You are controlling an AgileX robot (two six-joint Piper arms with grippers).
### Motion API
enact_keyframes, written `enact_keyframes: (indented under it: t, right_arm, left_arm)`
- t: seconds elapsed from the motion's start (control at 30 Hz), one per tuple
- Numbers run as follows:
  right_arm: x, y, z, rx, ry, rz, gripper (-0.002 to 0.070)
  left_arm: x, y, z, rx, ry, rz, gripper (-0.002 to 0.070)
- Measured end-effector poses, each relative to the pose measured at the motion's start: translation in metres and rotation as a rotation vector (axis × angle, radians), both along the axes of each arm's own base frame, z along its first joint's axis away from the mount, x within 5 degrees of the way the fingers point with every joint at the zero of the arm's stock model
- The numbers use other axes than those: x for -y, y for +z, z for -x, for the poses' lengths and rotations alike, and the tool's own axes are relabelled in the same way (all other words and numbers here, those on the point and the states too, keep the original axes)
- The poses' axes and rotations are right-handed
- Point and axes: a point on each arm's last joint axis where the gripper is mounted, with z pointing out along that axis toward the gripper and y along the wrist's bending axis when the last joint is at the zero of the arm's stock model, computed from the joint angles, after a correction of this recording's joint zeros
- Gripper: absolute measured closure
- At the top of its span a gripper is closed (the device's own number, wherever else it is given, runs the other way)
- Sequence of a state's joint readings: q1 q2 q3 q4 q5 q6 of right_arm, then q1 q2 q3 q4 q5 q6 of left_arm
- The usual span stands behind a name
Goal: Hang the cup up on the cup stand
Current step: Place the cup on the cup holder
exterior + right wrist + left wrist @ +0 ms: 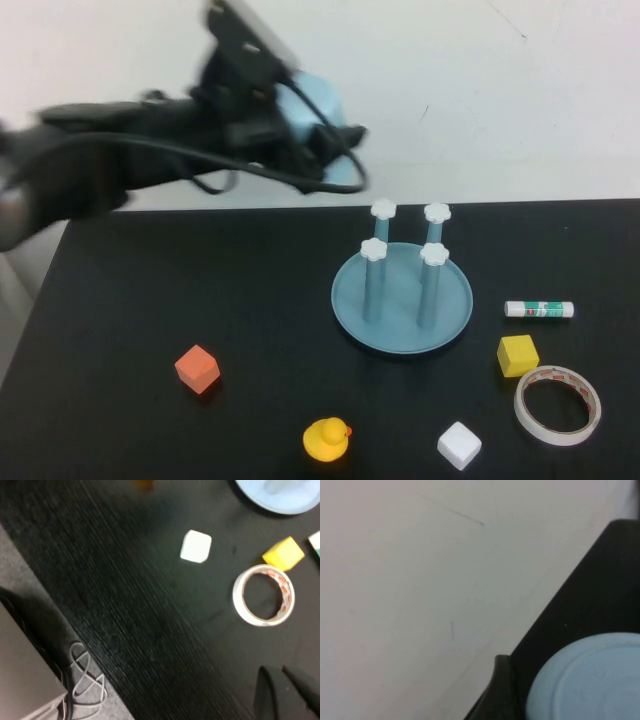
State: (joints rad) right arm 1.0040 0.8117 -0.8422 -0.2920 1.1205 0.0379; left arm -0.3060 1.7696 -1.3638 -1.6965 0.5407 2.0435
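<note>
My left gripper (305, 130) is shut on the light-blue cup (312, 112) and holds it up in the air, tilted, behind and to the left of the cup stand (350, 300). In the left wrist view the cup's round bottom (590, 680) fills the corner beside one dark finger (502, 692). The stand is a round blue dish with four upright posts topped by white flower caps (374, 249), and all four posts are bare. My right gripper (281, 674) is out of the high view; in its wrist view its fingers are together and empty above the table's front right part.
On the black table lie an orange cube (197, 368), a yellow duck (326, 439), a white cube (459, 444), a yellow cube (517, 355), a tape roll (557, 404) and a glue stick (539, 310). The table's edge and cables (85, 680) show in the right wrist view.
</note>
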Motion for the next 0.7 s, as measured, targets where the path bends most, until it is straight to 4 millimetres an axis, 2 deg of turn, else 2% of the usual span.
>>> enact_keyframes:
  t: [0.13, 0.37, 0.53, 0.7]
  right_arm:
    - [0.002, -0.001, 0.000, -0.001, -0.045, -0.017, 0.0676]
    - [0.001, 0.000, -0.001, -0.015, -0.102, -0.056, 0.0676]
    - [0.002, 0.000, -0.001, -0.013, -0.130, -0.066, 0.0676]
    - [0.002, 0.000, -0.002, -0.017, -0.156, -0.079, 0.0676]
  left_arm:
    - [0.025, -0.036, -0.035, -0.033, -0.029, -0.025, 0.0109]
    - [0.044, -0.080, -0.083, -0.067, -0.025, -0.020, 0.0109]
    - [0.054, -0.097, -0.099, -0.063, -0.060, -0.003, 0.0109]
    - [0.062, -0.108, -0.100, -0.112, -0.112, 0.041, 0.0110]
